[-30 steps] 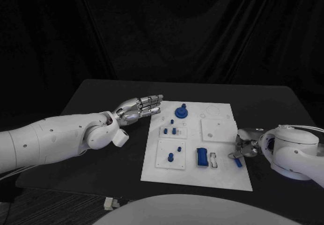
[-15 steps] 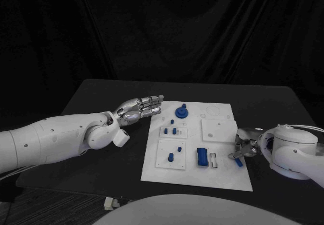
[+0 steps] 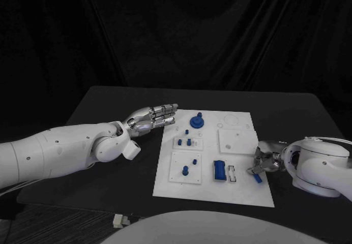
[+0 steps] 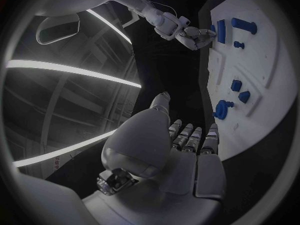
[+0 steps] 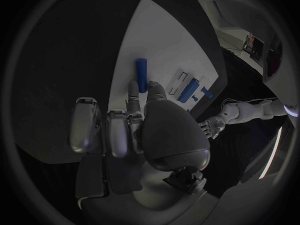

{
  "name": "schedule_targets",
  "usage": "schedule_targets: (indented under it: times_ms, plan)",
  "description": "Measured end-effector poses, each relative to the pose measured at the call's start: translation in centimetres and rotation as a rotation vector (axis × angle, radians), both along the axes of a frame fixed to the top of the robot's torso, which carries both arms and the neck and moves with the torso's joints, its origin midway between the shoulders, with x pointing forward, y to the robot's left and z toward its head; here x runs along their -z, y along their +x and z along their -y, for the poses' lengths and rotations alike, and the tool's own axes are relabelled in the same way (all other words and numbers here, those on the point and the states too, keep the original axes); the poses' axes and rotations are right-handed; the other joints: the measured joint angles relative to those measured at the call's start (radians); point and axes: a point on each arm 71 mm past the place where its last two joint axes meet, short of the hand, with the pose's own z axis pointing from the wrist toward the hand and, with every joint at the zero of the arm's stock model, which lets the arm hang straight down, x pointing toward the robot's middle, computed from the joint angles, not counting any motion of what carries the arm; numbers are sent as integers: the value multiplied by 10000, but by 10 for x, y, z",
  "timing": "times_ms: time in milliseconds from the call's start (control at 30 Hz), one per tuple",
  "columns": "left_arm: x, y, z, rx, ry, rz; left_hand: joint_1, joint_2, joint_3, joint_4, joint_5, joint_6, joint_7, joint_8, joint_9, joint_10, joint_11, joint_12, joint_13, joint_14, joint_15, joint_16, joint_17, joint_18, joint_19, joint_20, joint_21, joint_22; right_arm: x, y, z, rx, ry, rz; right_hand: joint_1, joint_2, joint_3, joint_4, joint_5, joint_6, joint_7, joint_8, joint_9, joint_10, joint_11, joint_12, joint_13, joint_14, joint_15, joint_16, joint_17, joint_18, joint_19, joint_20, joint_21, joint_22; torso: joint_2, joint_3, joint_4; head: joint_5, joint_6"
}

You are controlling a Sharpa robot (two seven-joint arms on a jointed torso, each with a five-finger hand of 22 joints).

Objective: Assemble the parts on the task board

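The white task board lies mid-table. My right hand sits at its right edge with fingers curled. The thumb and a fingertip pinch the near end of a blue peg that lies on the board; the peg points away from the palm. My left hand hovers left of the board's far corner, fingers straight and close together, holding nothing. Standing on the board are a blue round knob, several small blue pegs and a blue block.
A narrow white slot piece lies beside the blue block. In the left wrist view the knob is just beyond my fingertips, with the right hand far across the board. Black table surrounds the board.
The right hand has shifted slightly at the board's edge, and the blue peg in its fingers has turned a little. The left arm has stayed still.
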Motion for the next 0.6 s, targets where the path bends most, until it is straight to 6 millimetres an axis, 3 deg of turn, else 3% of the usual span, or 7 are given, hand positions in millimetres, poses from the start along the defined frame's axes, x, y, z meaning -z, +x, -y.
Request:
schedule_targets:
  times_ms: [133,600]
  plan:
    - [0,0,0,4,4,-11,0,0,0,0,0,0,0,0,0,0,0,0,0,0,0,0,0,0,0,0,0,0,0,-1,-1,378,475,-410,-62,62,88,-88,0,-58,-58,-15,-172,0,0,20,1,32,-32,0,0,-1,0,0,0,0,-2,0,-3,11,0]
    - [1,0,-1,9,28,-45,0,0,-29,-28,0,0,0,0,0,-1,-1,-1,-1,36,36,0,0,0,0,0,0,0,2,0,-8,1927,2275,-1818,-102,102,120,-119,45,-69,-141,18,-85,-35,-36,58,-5,33,-32,3,0,0,0,0,-94,-1,-6,0,-1,0,0]
